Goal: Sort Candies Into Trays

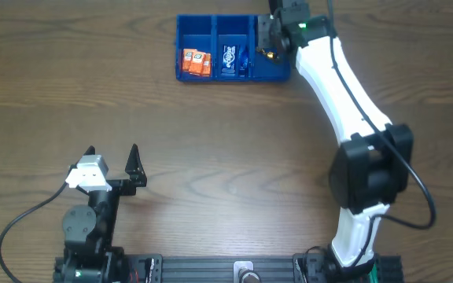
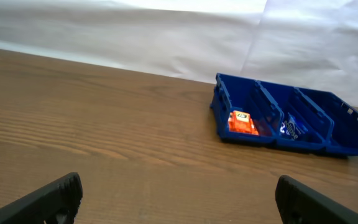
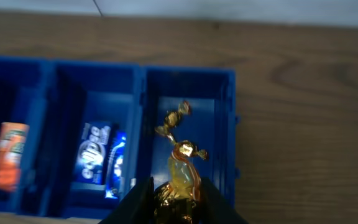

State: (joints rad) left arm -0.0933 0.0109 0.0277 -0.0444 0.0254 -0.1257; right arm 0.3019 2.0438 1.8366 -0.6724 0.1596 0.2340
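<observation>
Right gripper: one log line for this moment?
right gripper: opening to release gold candy, over right-end compartment of tray | left gripper: open, far from tray | orange candies: left compartment

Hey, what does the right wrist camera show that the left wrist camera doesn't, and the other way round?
Right wrist view, not the left: a gold-wrapped candy being released by the right gripper, over the blue tray's end compartment.
Left wrist view, not the right: the left gripper, open and holding nothing, over the wooden table, with a white backdrop behind the tray.
Both: the blue tray, orange candy in its other end compartment, and blue-wrapped candies in the middle one.
</observation>
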